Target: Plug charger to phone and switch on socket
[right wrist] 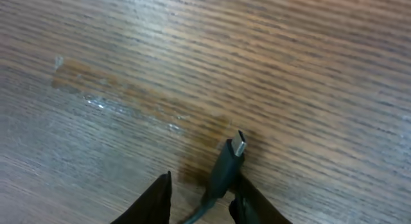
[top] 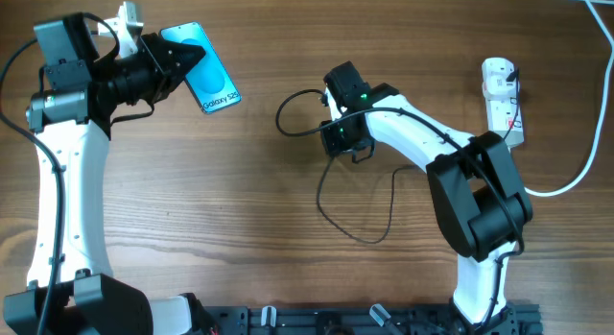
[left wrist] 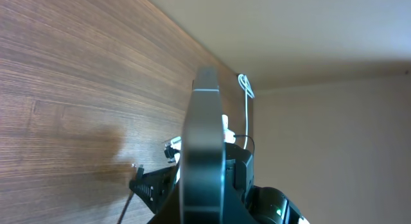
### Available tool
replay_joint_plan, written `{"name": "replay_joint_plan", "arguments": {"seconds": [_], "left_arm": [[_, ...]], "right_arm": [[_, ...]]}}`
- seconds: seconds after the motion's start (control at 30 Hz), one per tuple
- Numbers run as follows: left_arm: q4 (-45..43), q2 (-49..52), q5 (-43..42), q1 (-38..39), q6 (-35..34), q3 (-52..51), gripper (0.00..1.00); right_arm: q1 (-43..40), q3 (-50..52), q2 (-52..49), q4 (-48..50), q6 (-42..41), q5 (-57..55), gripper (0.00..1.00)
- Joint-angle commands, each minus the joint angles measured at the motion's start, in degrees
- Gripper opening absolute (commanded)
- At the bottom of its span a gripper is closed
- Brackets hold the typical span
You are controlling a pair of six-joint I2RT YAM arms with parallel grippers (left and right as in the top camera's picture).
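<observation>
**Plug and phone well apart: time to line them up**

Phone (top: 213, 81) is held up at ten o'clock above the table (top: 144, 201). My left gripper (top: 187, 59) is clamped on its upper end, and its free end points toward five o'clock. My left wrist camera sees it edge-on, and it is lifted off the wood.

My right gripper (top: 338, 133) is near the middle of the table, on the charger (top: 357, 234), whose slack loops away toward six o'clock. In the right wrist view the plug tip (right wrist: 239, 144) pokes out between my fingers (right wrist: 157, 198). It leans on one finger, with a gap to the other. I can't tell whether it is truly pinched lower down.

The socket (top: 501, 100) waits at two o'clock, its white cord (top: 576, 172) trailing toward three. That switch comes last.

Here's how I'd do this well:
- **Grip:** I'd firm up on the plug first, because a leaning plug will swivel on contact.
- **Carry:** Next I'd take it toward ten o'clock, letting the loops pay out without dragging.
- **Alignment:** The flat of the tip should match the phone's slim edge.
- **Insertion:** I'd come in slowly along the phone's long axis, while the left holds firm against the push.
</observation>
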State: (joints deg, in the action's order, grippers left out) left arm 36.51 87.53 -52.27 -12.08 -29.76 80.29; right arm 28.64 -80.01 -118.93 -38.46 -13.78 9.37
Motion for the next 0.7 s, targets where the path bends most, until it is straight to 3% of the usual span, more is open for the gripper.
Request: {"name": "replay_joint_plan", "arguments": {"seconds": [0.0,0.13,0.23,0.43,0.67], "left_arm": [[-0.3,-0.5,-0.5,-0.2,1.1,0.3,0.04],[-0.2,-0.5,-0.6,-0.2,1.1,0.3,0.04],[-0.2,-0.5,-0.6,-0.2,1.1,0.3,0.04],[-0.2,-0.5,-0.6,-0.2,1.0,0.3,0.04],[0.3,-0.5,-4.4,-0.2,1.1,0.3,0.04]], "right_arm": [[0.1,0.8,-2.7,1.9,0.2,-0.1,0.36],[0.1,0.8,-7.5,1.5,-1.4,-0.5,0.32],[0.1,0.8,-8.7,1.1,-1.9,-0.6,0.04],[-1.2,0.7,-1.8,-0.6,-2.2,4.3,0.04],[-2.3,0.7,15.6,1.0,15.5,46.0,0.04]]}}
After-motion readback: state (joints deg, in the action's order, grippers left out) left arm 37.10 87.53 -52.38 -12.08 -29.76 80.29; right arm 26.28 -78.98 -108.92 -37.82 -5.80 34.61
